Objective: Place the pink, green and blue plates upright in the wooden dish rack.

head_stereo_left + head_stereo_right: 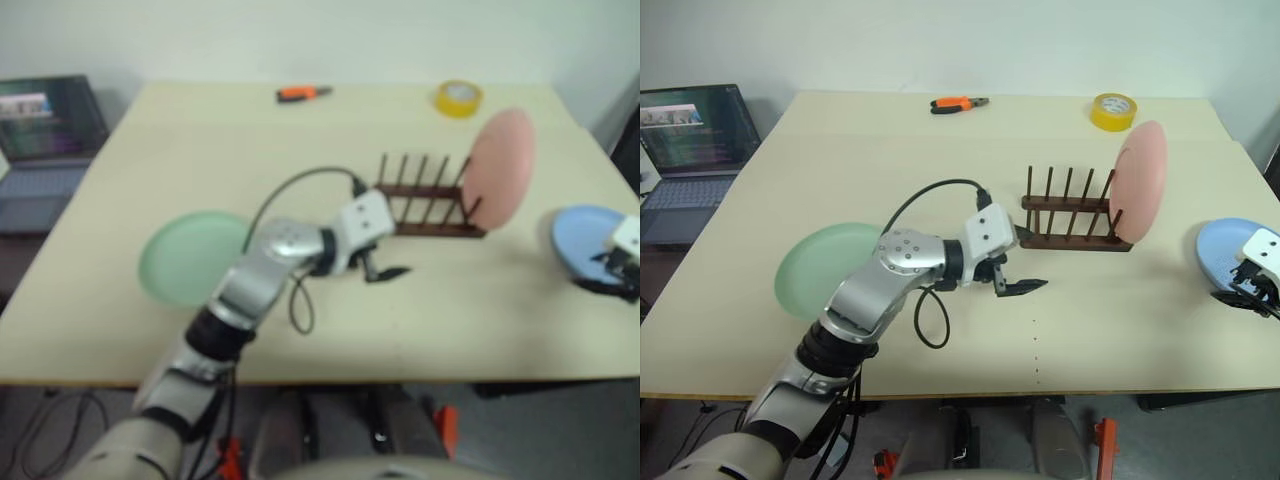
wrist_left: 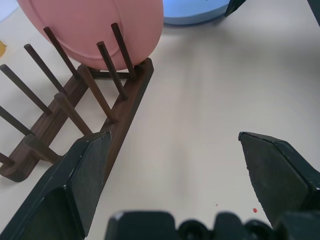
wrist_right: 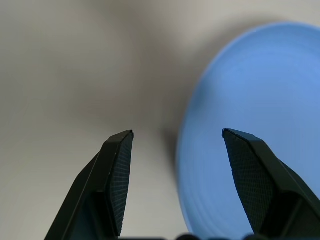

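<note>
The pink plate (image 1: 1139, 194) stands upright at the right end of the wooden dish rack (image 1: 1073, 218), leaning between the last pegs, on a pale tabletop (image 1: 940, 170). The rest of the rack's peg slots stand bare. The green plate (image 1: 820, 267) lies flat near the table's left front, partly covered by the robot's left arm, which reaches across it toward the middle of the table. The blue plate (image 1: 1226, 248) lies at the table's right edge, well apart from the rack.

The left gripper (image 1: 1021, 288) hangs just in front of the rack's near rail, pointing to the right, its two black fingers spread wide with nothing between them; the left wrist view shows bare tabletop in the gap and the rack's rail just beside one finger (image 2: 80, 175).

The right gripper (image 1: 1252, 289) sits at the blue plate's near rim. In the right wrist view its fingers stand apart, one over the bare table, the other over the plate's surface, so that the plate's edge runs between them; no contact with the plate can be made out.

At the table's far side lie an orange-handled pair of pliers (image 1: 959, 103) and a yellow tape roll (image 1: 1113, 111). An open laptop (image 1: 692, 140) sits off the table's left side.
</note>
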Controlling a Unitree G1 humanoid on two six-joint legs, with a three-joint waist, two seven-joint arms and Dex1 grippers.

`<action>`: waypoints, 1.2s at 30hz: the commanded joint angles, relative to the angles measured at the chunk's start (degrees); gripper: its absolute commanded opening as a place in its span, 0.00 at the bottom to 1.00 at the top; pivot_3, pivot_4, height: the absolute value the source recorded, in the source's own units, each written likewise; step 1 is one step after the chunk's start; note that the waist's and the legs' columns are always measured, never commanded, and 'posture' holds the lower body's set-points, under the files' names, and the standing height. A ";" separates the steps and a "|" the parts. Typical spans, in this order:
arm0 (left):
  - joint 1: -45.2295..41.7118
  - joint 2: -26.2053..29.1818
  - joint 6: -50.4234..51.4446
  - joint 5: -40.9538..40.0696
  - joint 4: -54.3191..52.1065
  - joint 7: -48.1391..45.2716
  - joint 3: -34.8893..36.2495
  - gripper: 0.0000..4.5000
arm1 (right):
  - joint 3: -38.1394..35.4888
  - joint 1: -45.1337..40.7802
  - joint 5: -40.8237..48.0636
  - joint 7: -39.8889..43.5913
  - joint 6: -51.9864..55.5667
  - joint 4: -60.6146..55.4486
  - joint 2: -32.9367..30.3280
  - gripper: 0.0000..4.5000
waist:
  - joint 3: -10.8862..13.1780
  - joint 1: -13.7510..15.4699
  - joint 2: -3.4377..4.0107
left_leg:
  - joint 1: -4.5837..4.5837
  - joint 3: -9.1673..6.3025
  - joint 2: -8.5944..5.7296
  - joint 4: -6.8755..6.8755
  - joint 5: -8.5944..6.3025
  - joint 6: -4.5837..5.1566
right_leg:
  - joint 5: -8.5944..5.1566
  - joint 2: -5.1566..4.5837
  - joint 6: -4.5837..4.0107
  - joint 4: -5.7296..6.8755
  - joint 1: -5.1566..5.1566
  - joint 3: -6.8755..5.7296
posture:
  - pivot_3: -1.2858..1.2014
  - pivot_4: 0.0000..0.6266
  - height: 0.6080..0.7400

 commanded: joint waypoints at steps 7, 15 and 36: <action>0.27 -0.05 1.46 -1.04 -3.85 0.54 0.24 1.00 | 2.25 -3.39 -3.45 -0.68 -3.84 6.82 1.00 0.69 | 0.00 0.01 0.00 | 0.00 -0.01 0.00 -0.01 0.00 0.00 | 0.00 0.00 0.00 -0.01 0.01 0.00 | 0.52 0.24 1.00; 0.62 0.52 2.75 -1.20 -4.96 0.83 0.55 1.00 | 3.32 -4.98 -4.74 -1.10 -4.97 9.65 2.58 0.39 | 0.00 -0.02 0.00 | 0.07 -0.01 0.00 0.00 0.00 0.00 | 0.00 0.00 0.00 0.00 0.08 0.00 | 0.52 0.24 1.00; -0.36 0.07 1.80 -1.14 -2.98 1.85 0.96 1.00 | -3.26 -0.90 -1.96 -3.20 -0.17 4.15 0.83 0.00 | 0.01 0.06 -0.12 | 0.35 0.03 0.00 -0.02 0.00 -0.01 | -0.01 -0.01 -0.02 0.02 0.32 0.06 | 0.52 0.24 1.00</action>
